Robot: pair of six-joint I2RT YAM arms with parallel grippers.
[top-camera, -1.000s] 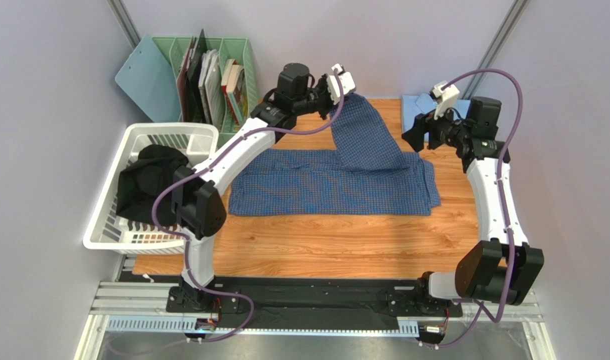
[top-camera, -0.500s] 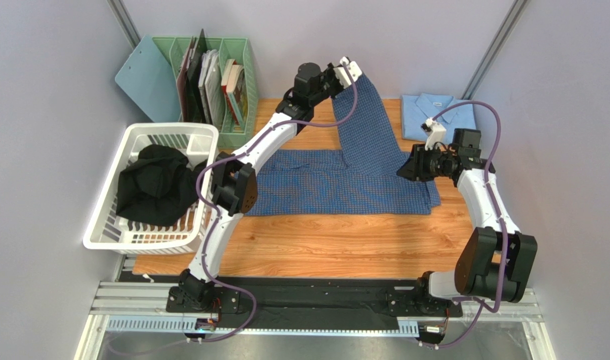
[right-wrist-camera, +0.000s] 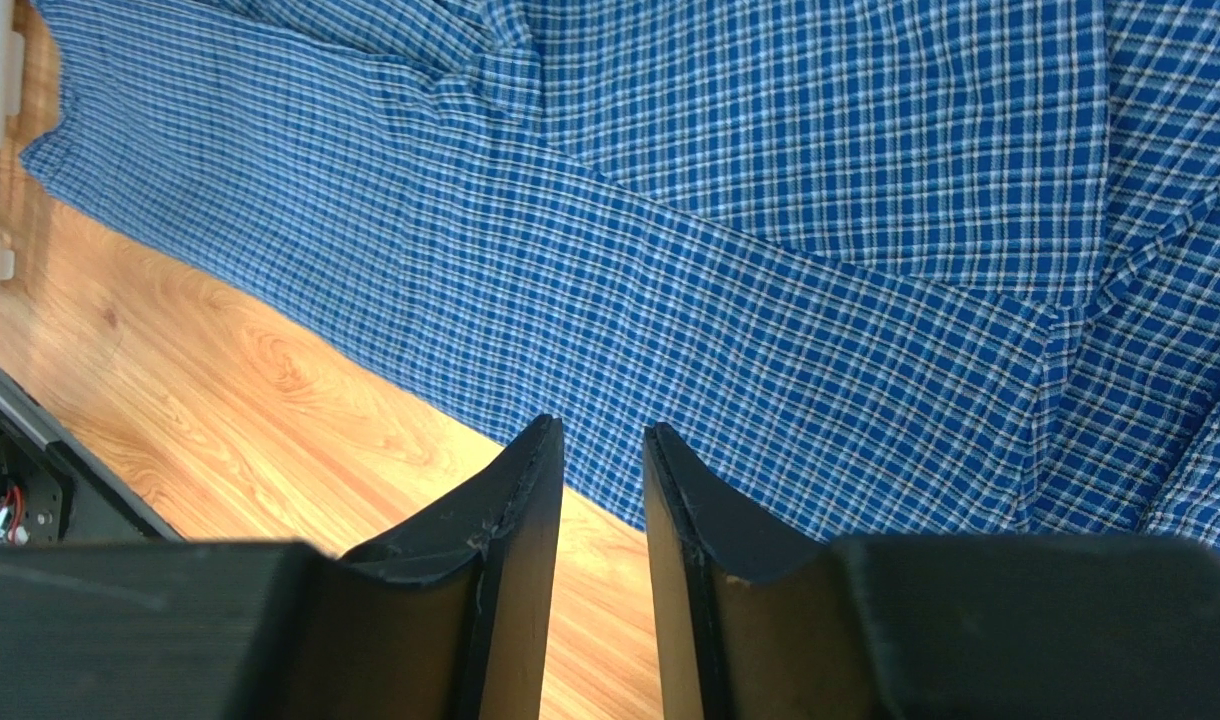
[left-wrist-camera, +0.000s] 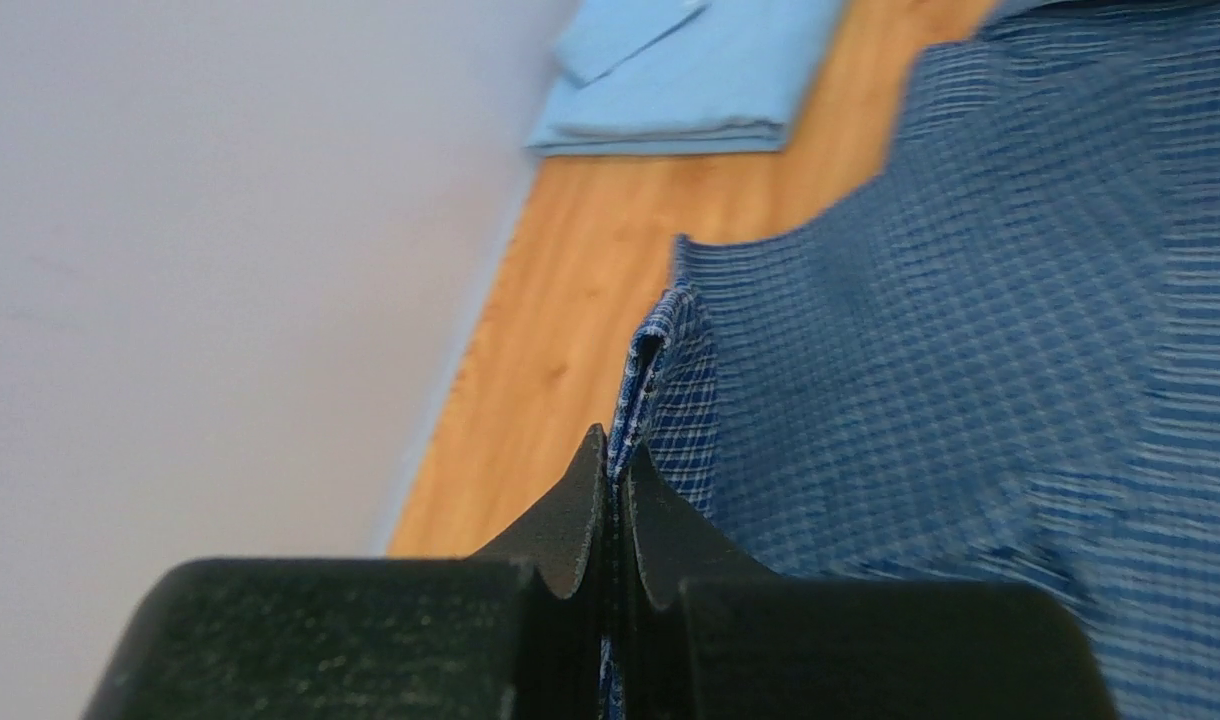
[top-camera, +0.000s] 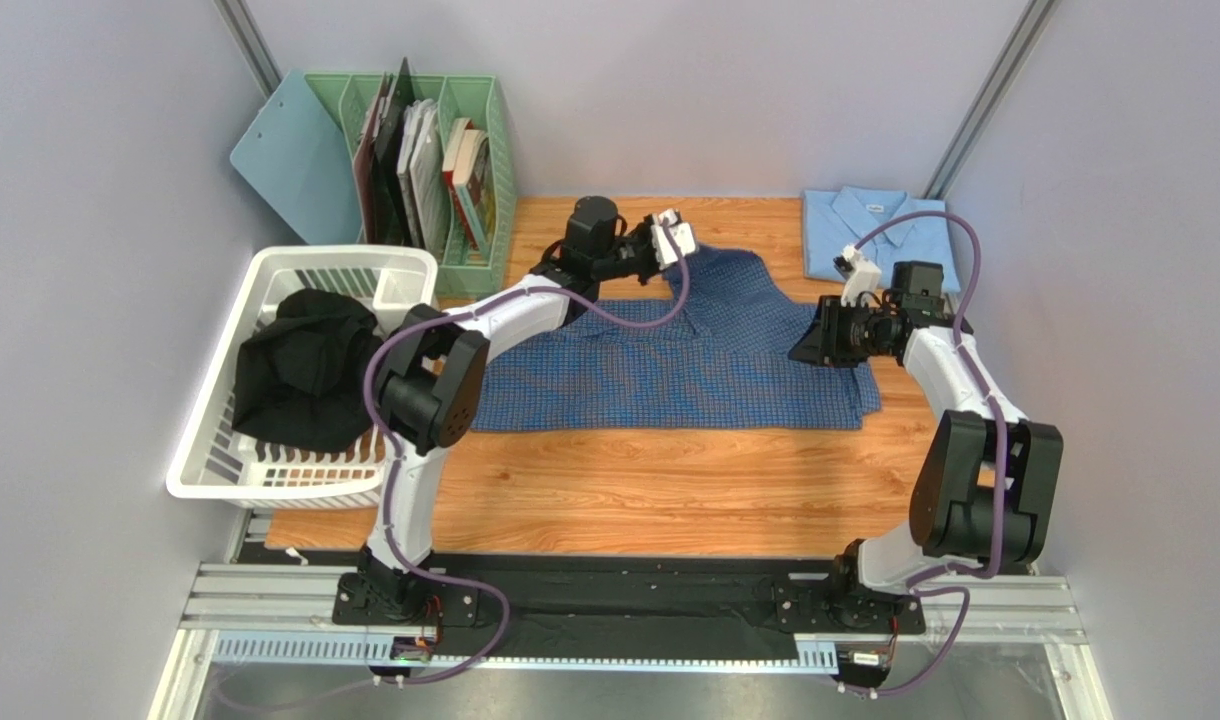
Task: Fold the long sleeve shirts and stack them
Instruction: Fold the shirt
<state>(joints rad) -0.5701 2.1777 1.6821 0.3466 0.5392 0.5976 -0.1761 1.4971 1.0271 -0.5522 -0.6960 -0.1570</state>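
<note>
- Grips an edge of the checked shirt (top-camera: 676,375) in the left pincer (top-camera: 673,237), shut tight on the cloth at upper centre of the overhead view.
- Compared with a second ago, sits much lower. The flap that hung raised toward the top of the frame now drapes back over the shirt's body.
- Leaves the checked shirt spread across the middle of the worktop (top-camera: 646,495), its upper part doubled over and a little rumpled.
- Hovers the right pincer (top-camera: 800,348) at the shirt's right edge, having dropped there from the upper right. Tips only narrowly apart, nothing between them, well above the cloth.
- Reads as one fold nearly laid: probably time to let go on the left and smooth, with more folds to come.
- Keeps the pale blue shirt (top-camera: 830,218) folded at upper right, apart from the checked one, so stacking not yet begun.
</note>
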